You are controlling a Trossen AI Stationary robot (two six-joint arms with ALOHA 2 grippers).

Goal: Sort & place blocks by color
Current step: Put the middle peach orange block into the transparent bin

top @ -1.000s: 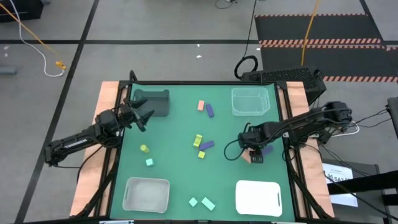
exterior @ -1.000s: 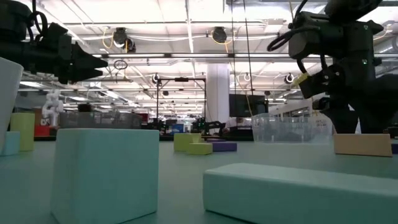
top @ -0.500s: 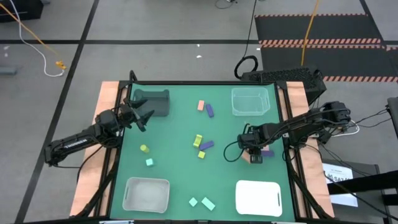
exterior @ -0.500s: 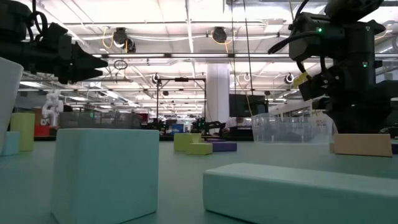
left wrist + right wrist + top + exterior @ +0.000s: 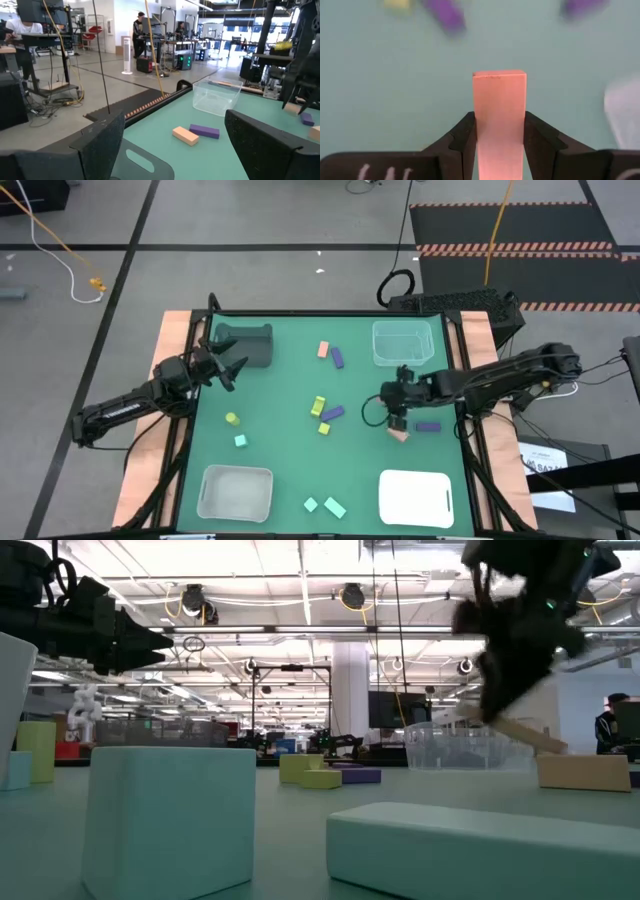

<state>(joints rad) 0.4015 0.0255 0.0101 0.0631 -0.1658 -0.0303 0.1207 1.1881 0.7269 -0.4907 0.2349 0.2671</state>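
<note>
Salmon bar [image 5: 499,117]: gripped between the closed jaws of the right gripper [image 5: 397,423], now lifted off the green table [image 5: 280,390] at about four o'clock from centre; a second ago it lay flat there. Pick judged complete; carry to a bin pending. Purple block [image 5: 428,426] left beside. Left gripper [image 5: 232,368]: open, idle at nine o'clock.

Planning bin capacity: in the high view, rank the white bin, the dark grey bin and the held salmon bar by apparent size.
1. white bin
2. dark grey bin
3. salmon bar, shut in the right gripper
</note>
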